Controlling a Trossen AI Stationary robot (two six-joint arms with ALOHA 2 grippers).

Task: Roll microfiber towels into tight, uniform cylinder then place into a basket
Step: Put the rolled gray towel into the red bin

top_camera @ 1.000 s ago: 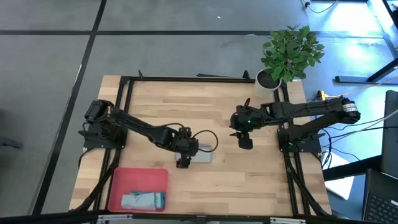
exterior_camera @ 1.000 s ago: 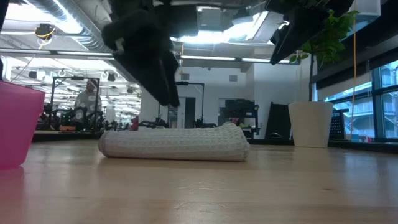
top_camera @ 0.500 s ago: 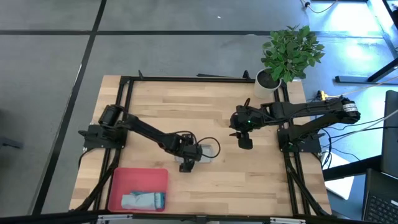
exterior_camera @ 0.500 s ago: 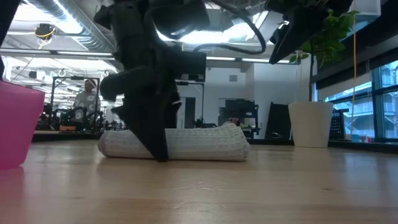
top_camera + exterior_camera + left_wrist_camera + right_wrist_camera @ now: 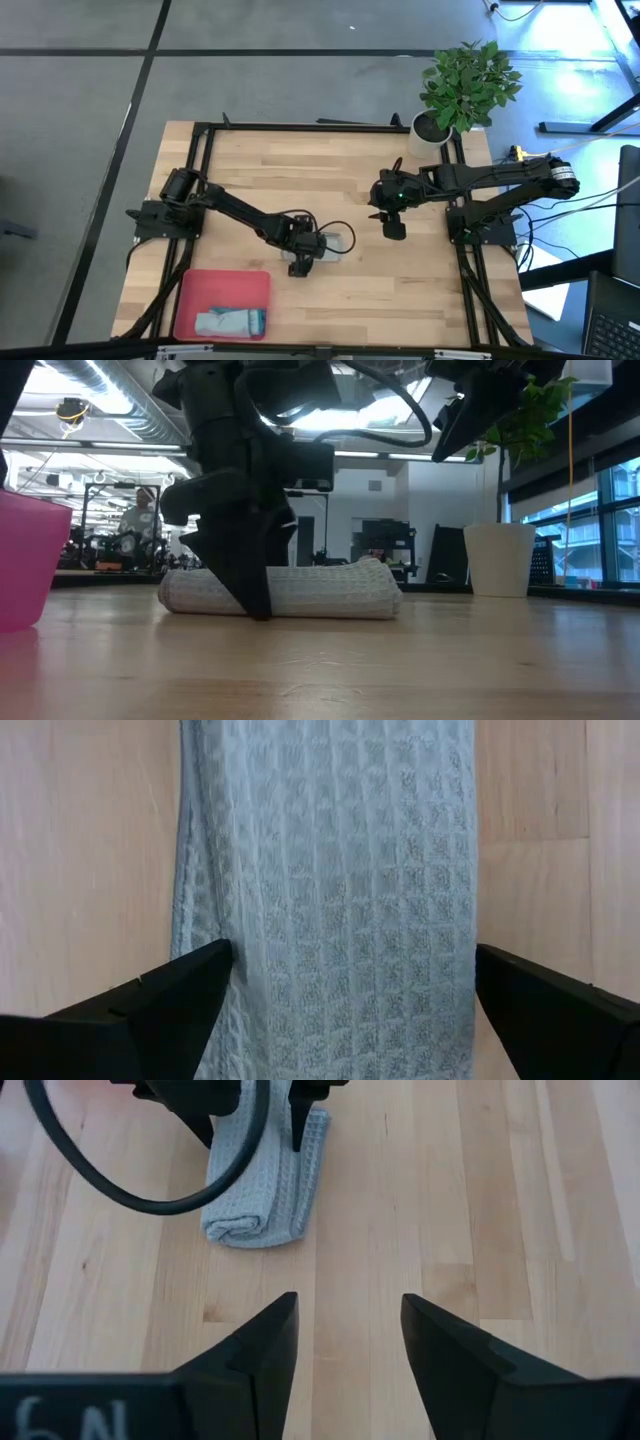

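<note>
Straddling the rolled grey towel (image 5: 330, 890) with the left gripper (image 5: 303, 258), jaws wide, fingers either side of the roll, just right of the basket (image 5: 190, 300). The rolled teal towel (image 5: 230, 322) lies inside that basket. Hovering the right gripper (image 5: 392, 224) farther right, jaws apart, empty.

— Floor condition?
— Grey floor (image 5: 300, 85) around the wooden table (image 5: 330, 170), crossed by dark lines. A potted plant (image 5: 465, 85) stands at the table's far right corner.
— Room beyond?
— Exposed ceiling ducts (image 5: 110, 410), strip lighting, windows (image 5: 600, 520) at right. A person (image 5: 140, 525) stands far off among equipment. White pot (image 5: 498, 560) on the table edge.
</note>
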